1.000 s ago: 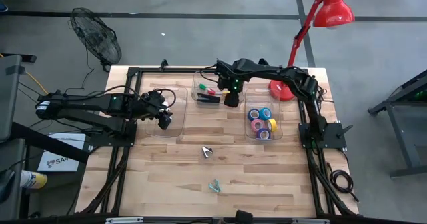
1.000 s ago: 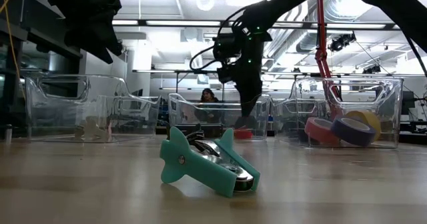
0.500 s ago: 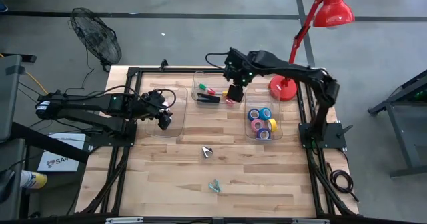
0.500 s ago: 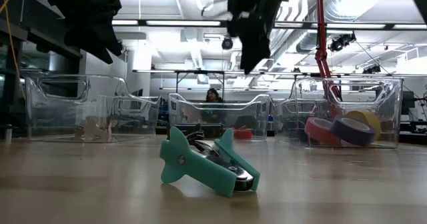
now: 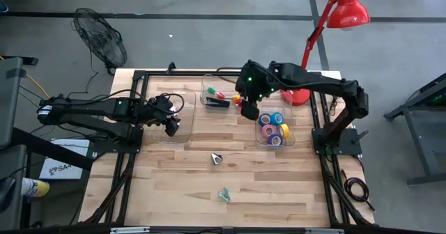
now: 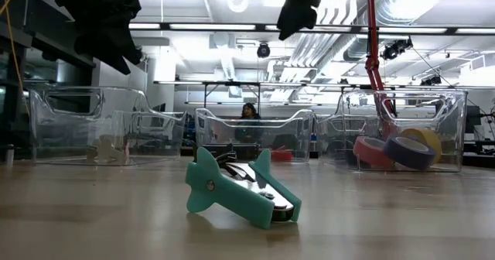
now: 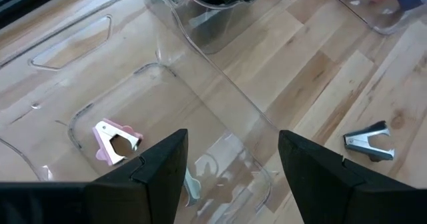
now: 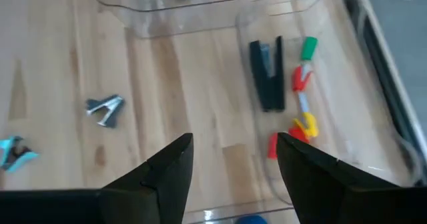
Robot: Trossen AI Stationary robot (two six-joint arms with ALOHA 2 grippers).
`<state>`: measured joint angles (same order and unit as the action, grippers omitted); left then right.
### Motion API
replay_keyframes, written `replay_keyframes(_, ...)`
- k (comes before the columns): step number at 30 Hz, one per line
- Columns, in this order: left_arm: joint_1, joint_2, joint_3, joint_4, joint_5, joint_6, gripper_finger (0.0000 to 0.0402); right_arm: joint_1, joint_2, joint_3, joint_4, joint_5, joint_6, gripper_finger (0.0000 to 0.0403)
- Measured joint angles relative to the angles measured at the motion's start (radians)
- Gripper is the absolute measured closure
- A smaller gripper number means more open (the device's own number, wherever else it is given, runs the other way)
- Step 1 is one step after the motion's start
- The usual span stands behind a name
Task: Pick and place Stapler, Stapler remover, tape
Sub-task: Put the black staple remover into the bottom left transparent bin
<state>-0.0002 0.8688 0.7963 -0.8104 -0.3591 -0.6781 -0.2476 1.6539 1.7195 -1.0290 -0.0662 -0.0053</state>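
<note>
Stapler partly behind bin wall

A red desk lamp stands at the wooden counter's far corner; a black floor fan sits on the grey floor beyond.
</note>
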Motion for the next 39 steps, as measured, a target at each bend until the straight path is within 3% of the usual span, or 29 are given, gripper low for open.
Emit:
replay_keyframes(17,0.0,0.0,0.0,-0.002,0.038,0.027,0.0172,0.168,0.006,-0.038,0.214,0.028,0.138,0.0198)
replay_keyframes(25,0.0,0.0,0.0,-0.006,0.042,0.045,0.0172,0.174,-0.084,-0.399,0.613,-0.1,0.282,0.0197)
replay_keyframes(39,0.0,0.0,0.0,-0.008,0.043,0.046,0.0172,0.192,-0.387,-0.949,1.189,-0.06,0.482,0.0198)
